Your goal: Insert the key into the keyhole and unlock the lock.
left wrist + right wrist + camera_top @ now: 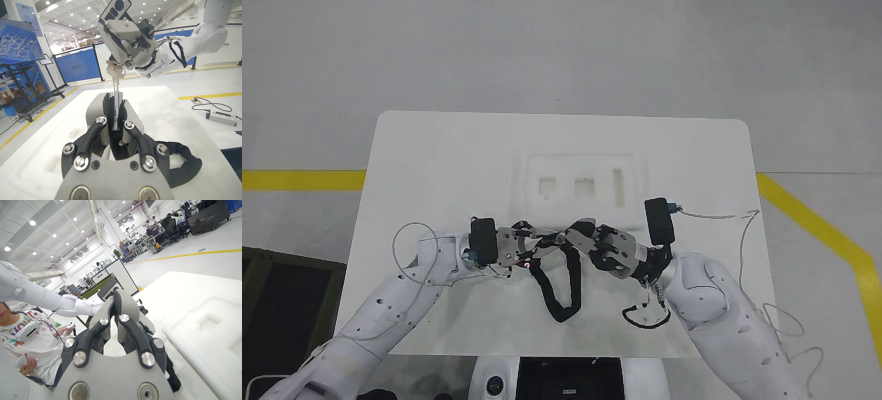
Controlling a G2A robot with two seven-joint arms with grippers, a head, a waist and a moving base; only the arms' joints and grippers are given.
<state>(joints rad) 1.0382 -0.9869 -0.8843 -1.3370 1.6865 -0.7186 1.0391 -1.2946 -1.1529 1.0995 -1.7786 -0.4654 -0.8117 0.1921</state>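
The lock (115,111) is a chrome cylinder on a black fabric-sleeved cable (181,157), and my left gripper (115,98) is shut on the cylinder, held above the table's middle. The cable loop (562,285) hangs down toward the front edge. The silver key (115,73) points straight at the cylinder's end, its blade tip at the keyhole and most of the blade still outside. My right gripper (118,63) is shut on the key's head. From above, the left gripper (530,250) and right gripper (575,238) meet nose to nose. The right gripper (115,295) hides the key between its fingers.
A white foam tray (532,165) with several recesses lies just behind the grippers on the white table (422,160); it also appears close beside the right gripper as the foam tray (189,321). A thin black wire (642,316) curls near the front right edge.
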